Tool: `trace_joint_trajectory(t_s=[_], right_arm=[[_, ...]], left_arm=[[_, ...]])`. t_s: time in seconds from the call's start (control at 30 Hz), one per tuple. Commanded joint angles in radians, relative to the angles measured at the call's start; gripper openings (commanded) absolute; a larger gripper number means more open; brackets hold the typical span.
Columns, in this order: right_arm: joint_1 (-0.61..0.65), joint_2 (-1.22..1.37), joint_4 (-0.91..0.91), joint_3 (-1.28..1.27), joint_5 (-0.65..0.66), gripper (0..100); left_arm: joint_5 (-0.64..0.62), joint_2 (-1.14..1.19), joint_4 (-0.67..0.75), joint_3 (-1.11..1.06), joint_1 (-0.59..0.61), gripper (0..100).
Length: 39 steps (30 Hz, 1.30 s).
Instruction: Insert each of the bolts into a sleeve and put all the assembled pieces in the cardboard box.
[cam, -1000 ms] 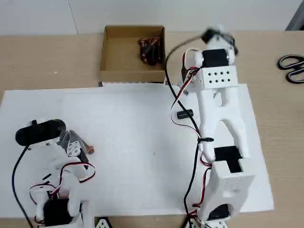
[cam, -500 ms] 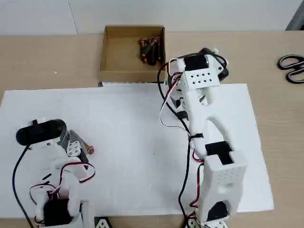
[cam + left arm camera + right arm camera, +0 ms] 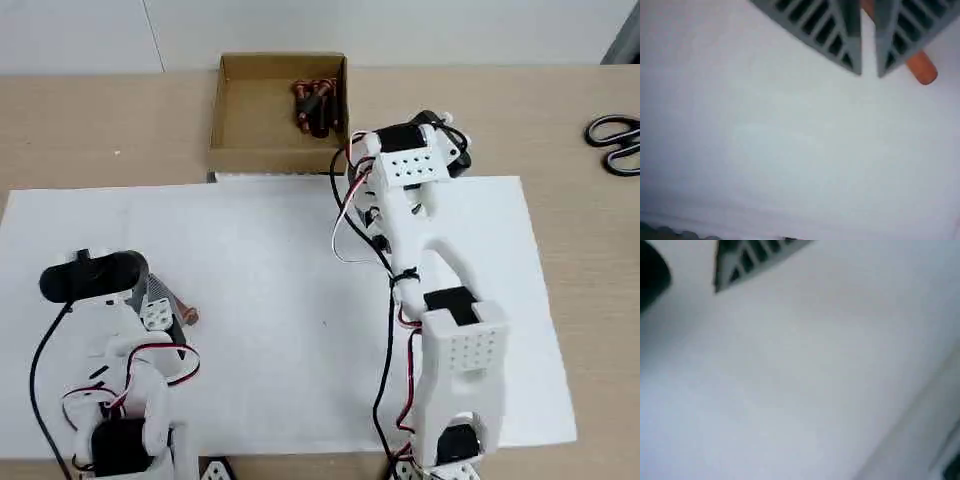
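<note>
Pale-wood worktop [image 3: 120,120] carries a white paper sheet [image 3: 280,300], and over the sheet's far edge the right arm [image 3: 415,165] has folded back within the last second. A second ago it stretched out past the right side of the cardboard box [image 3: 250,110]. Its wrist has since swung nearer and to the left, and now sits just off the box's near right corner. The right gripper [image 3: 727,275] hangs low over the paper by a black sleeve; whether it is open or carries anything cannot be told. The box, at the far edge of the sheet, holds a small cluster of assembled pieces [image 3: 318,105] against its right wall.

At the near left, the left gripper [image 3: 869,72] has hardly stirred. Its grey fingers [image 3: 835,35] are closed to a narrow slit above a copper-coloured piece [image 3: 921,69], whose free end pokes out to the right on the paper. That is a bare bolt.

The pull-back suggests the right arm is done at the box and coming for the next item. The piece under the left fingers looks like the one still to be boxed.
</note>
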<state>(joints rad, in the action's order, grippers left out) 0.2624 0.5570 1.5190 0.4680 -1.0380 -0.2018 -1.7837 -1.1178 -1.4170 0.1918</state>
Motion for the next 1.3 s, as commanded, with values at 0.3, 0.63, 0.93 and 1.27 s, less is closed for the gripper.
trace_joint_trajectory(t_s=[0.3, 0.63, 0.93, 1.27], right_arm=[[-0.01, 0.077, -0.084, 0.0, -0.009, 18.6], [-0.081, 0.088, -0.087, 0.0, -0.005, 18.6], [-0.122, 0.082, -0.058, 0.006, -0.002, 18.6], [-0.122, -0.001, -0.019, 0.006, -0.009, 18.6]], left_arm=[[0.006, -0.006, -0.003, 0.036, 0.003, 1], [0.006, -0.006, -0.003, 0.036, 0.002, 1], [0.006, -0.006, -0.003, 0.036, 0.002, 1], [0.006, -0.006, -0.003, 0.036, 0.002, 1]])
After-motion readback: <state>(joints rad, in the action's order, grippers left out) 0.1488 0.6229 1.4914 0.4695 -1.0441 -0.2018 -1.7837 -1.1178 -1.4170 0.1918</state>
